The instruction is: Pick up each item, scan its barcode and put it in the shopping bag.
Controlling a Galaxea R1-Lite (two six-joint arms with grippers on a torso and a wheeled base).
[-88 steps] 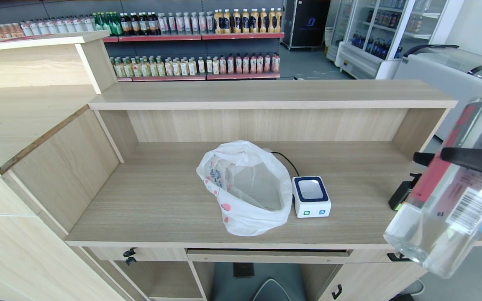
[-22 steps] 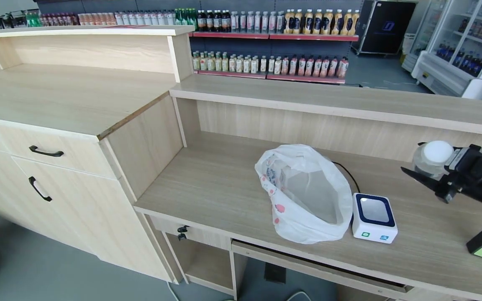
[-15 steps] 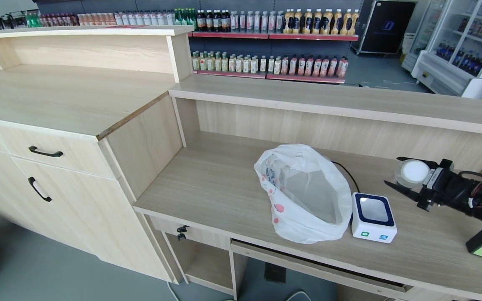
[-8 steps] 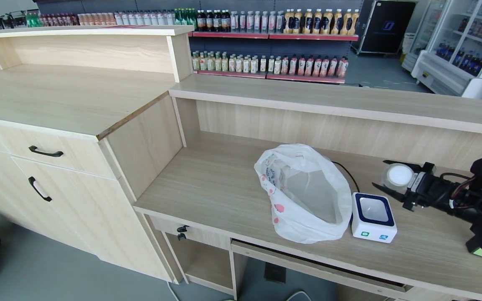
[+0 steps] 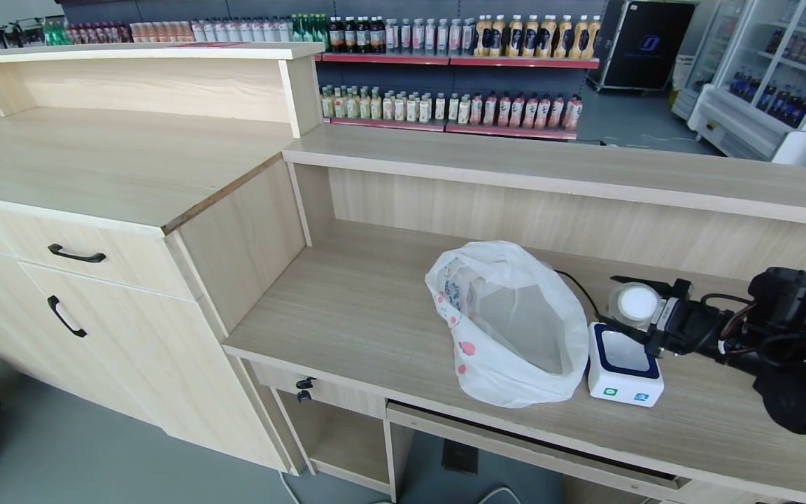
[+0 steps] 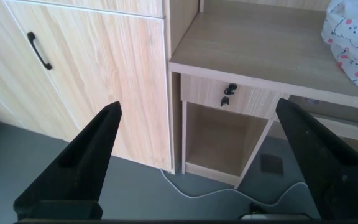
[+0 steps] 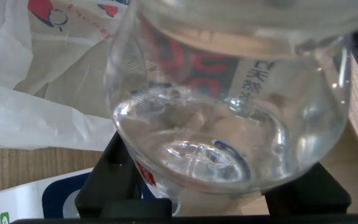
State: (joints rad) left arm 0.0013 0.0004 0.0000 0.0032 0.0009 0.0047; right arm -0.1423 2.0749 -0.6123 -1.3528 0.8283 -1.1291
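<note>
scanner (image 7: 23,202) half hidden behind the bottle (image 7: 229,112); shopping bag (image 6: 353,37) cropped in left wrist view

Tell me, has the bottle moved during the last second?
Yes. The bottle, held by the right gripper, moved to the robot's left, closer to the scanner.

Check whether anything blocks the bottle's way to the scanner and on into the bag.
Nothing visible does. The bottle in the right tool hangs at the scanner's back edge, and the bag lies open just beside the scanner, on its left.
</note>
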